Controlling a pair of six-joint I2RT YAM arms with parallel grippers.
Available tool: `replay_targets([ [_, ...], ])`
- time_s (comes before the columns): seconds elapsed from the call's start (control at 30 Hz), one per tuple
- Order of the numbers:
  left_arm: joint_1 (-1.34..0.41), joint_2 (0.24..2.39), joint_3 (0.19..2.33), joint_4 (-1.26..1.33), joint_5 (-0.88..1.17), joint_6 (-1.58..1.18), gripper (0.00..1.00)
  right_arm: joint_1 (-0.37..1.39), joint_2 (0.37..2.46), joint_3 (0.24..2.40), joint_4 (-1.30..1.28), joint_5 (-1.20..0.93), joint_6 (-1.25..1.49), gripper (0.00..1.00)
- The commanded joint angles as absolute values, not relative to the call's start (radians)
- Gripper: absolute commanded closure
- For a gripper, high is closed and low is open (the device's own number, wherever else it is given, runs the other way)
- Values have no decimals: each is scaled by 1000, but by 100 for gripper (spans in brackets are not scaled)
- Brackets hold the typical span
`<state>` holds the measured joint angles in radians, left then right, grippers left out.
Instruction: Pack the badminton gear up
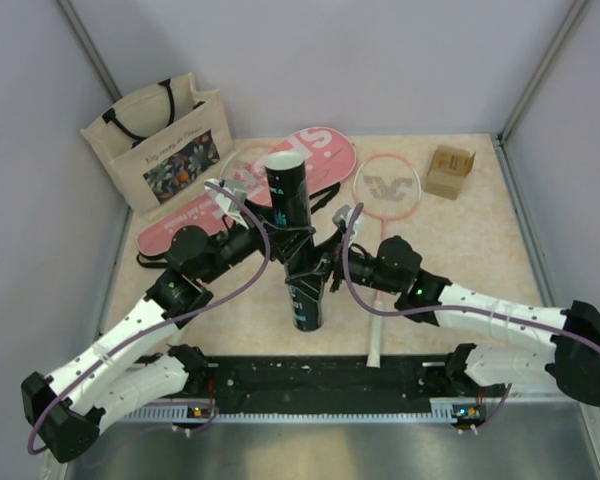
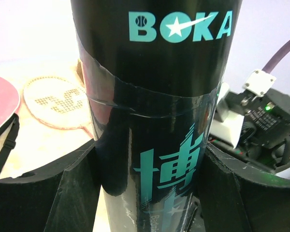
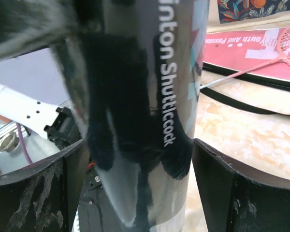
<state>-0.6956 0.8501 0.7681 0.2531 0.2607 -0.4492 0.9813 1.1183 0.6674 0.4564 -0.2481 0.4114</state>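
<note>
- Beige marbled tabletop (image 1: 480,250), boxed in by pale lilac walls (image 1: 380,60).
- My left arm (image 1: 130,340) and right arm (image 1: 490,315) both stretch inward and meet over the table's middle.
- My left pincer (image 2: 150,193) and right pincer (image 3: 140,193) each pinch the dark cylindrical shuttlecock tube (image 1: 288,200) from opposite sides, the left one higher up.
- That tube stands roughly upright between them, long axis vertical, pale end uppermost.
- I cannot tell whether its base touches the table.

tote bag (image 1: 170,140): standing, far-left corner | cardboard box (image 1: 450,172): far right
</note>
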Motion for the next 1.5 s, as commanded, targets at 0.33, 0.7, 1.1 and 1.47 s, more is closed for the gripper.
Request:
replay_targets([
  [0.33,-698,782,749,269,163,-414,50,963,1249,736,607,-215,492,54],
  [0.7,-698,739,753,106,130,-299,8,715,1229,723,509,-288,673,63],
  [1.1,-698,678,785,-144,40,-74,1,476,991,736,-152,167,586,65],
  [1.47,-698,653,764,-285,-32,43,1,-33,952,653,-336,186,483,60],
])
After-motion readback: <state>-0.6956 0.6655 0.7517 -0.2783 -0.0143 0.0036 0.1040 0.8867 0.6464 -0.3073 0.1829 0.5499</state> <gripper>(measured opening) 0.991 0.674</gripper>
